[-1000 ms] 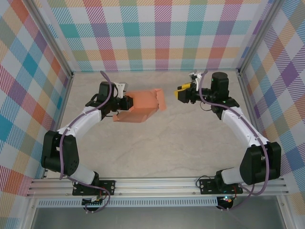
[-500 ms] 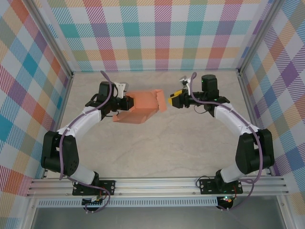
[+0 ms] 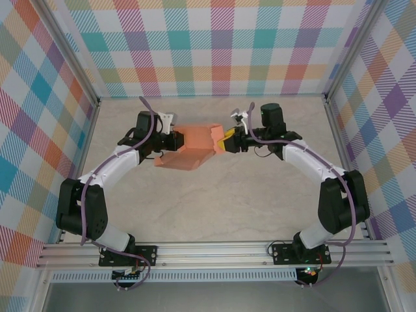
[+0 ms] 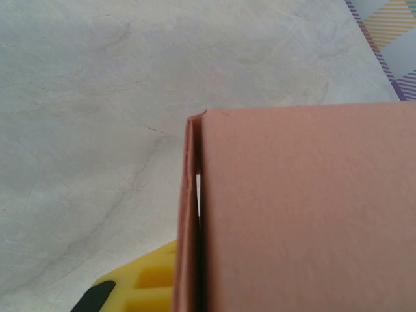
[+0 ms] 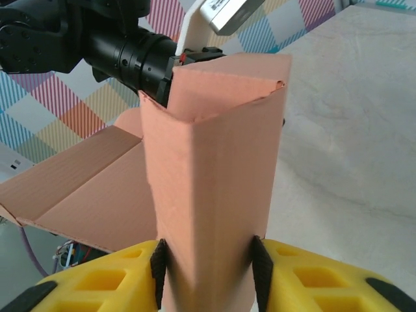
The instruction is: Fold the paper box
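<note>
Now the left gripper clamps the paper box at its left end, the right gripper pinches the right flap; best to squeeze squarely, no twisting.

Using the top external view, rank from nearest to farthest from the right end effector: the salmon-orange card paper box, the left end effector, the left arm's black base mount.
From the right end effector:
1. salmon-orange card paper box: between its jaws.
2. left end effector: across the box, gripping it.
3. left arm's black base mount: bottom left, near edge.
</note>
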`<state>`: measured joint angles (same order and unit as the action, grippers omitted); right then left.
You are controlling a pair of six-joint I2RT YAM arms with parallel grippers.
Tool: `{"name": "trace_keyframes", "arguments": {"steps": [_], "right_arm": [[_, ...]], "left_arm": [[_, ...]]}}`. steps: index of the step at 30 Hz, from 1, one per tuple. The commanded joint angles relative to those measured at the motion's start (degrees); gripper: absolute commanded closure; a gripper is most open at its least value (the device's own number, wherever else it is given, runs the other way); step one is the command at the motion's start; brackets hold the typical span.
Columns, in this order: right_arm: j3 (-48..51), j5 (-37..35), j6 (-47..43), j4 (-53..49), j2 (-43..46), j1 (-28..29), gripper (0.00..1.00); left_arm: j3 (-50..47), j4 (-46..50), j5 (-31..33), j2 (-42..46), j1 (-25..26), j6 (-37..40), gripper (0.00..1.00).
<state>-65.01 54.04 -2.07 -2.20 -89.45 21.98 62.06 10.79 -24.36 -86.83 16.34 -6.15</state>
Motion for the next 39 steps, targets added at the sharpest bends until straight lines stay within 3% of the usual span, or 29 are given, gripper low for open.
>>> {"name": "trace_keyframes", "arguments": {"steps": [1,4,8,12,23,32,39], "right_arm": [[-1.19,-1.81,0.67,2.63,-0.88,1.44,0.66],[-1.04,-7.09,0.86,3.34,-0.64,3.4,0.71],[-1.82,-15.71,2.0,3.13,-0.55,6.76,0.71],[-1.29,-19.62,4.34,4.89,-0.26,9.48,0.69],[0.01,-11.95,2.09,2.62,3.67,8.09,0.52],[1.63,-3.78,4.91,3.44,6.7,4.37,0.46],[2.08,-2.11,4.37,1.33,7.79,2.09,0.45]], "left_arm": [[2.27,0.72,-0.69,0.88,0.8,0.27,1.0],[2.36,0.86,-0.28,0.78,0.97,0.1,1.0],[2.62,1.43,0.76,0.59,1.06,0.01,1.0],[3.06,1.96,1.81,0.17,1.06,-0.3,1.0],[3.11,2.13,2.47,-0.42,1.09,0.08,1.0],[2.88,1.96,2.94,-1.06,1.06,0.26,1.0],[3.24,1.96,3.09,-1.67,1.06,0.46,1.0]]}}
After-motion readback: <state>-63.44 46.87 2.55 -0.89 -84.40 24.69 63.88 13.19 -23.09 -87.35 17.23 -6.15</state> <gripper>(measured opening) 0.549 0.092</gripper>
